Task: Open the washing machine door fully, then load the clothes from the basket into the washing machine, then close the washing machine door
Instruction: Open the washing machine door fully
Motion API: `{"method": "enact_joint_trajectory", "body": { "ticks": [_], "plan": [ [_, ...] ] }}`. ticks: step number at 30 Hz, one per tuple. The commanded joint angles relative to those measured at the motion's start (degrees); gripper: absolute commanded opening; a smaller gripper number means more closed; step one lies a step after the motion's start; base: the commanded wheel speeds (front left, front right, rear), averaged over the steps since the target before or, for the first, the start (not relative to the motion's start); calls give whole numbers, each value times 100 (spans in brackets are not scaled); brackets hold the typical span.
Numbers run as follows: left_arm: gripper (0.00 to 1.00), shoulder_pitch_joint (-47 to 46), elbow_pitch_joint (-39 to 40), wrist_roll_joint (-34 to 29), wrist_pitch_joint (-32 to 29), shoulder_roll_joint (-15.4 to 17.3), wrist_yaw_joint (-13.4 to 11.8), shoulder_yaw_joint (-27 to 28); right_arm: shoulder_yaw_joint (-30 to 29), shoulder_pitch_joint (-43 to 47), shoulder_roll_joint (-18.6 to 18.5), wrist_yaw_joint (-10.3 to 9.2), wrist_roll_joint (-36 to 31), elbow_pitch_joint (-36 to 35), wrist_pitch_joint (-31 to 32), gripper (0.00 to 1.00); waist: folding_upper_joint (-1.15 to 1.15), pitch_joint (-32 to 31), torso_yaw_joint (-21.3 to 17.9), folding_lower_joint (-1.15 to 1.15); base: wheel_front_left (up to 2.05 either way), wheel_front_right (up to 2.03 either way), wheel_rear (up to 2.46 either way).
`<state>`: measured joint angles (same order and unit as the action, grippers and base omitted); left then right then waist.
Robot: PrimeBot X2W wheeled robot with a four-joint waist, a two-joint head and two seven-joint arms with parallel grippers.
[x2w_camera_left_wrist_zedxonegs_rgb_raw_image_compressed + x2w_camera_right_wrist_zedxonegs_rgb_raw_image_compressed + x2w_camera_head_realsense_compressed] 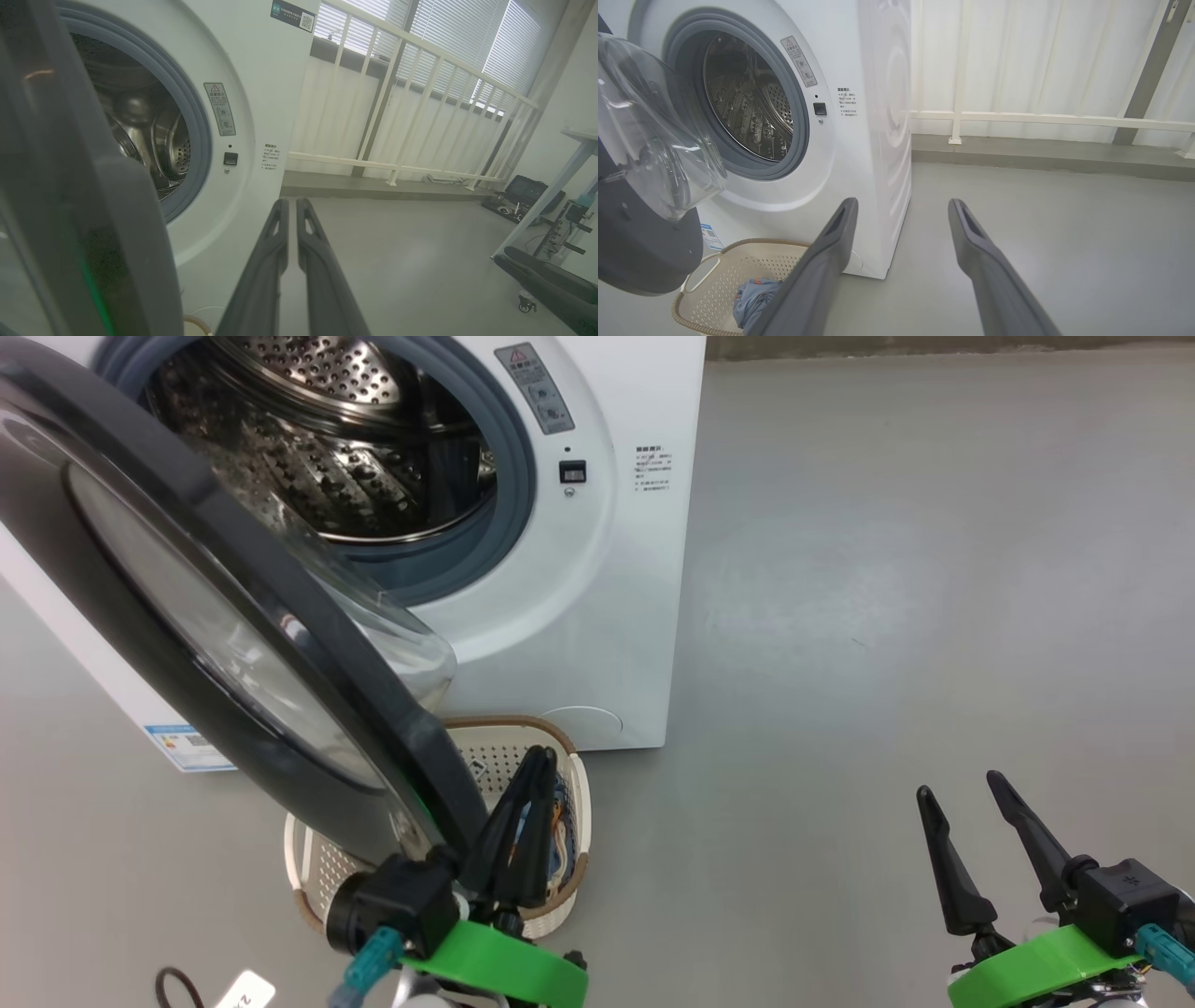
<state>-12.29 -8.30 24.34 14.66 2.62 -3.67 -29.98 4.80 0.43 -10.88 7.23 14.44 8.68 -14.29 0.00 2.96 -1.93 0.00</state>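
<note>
Left gripper, fingers together on nothing, is hovering just right of the washing machine door, with the basket of clothes beneath it. Right gripper is waiting, fingers apart. Door-opening seems to be the step in hand; next calls for swinging it wider.

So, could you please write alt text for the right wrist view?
A white washing machine stands with its black door swung open at left, showing the steel drum. Below the door, a cream basket holds light blue clothes; the right gripper hangs open over the grey floor.
</note>
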Motion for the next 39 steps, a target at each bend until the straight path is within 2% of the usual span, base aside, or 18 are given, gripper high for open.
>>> {"method": "enact_joint_trajectory", "body": {
  "ticks": [1,16,39],
  "plan": [
    [0,-295,-19,80,32,26,-48,161,92,-188,-69,25,-37,-170,-71,100,0,21,-12,0,0,0,0],
    [0,-689,-973,449,33,26,-116,500,111,-254,-84,25,-40,-229,-71,100,0,63,-45,0,0,0,0],
    [0,-441,-1069,311,33,26,-46,867,9,-188,-119,25,-76,-309,-71,100,0,-10,290,0,0,0,0]
  ]
}}
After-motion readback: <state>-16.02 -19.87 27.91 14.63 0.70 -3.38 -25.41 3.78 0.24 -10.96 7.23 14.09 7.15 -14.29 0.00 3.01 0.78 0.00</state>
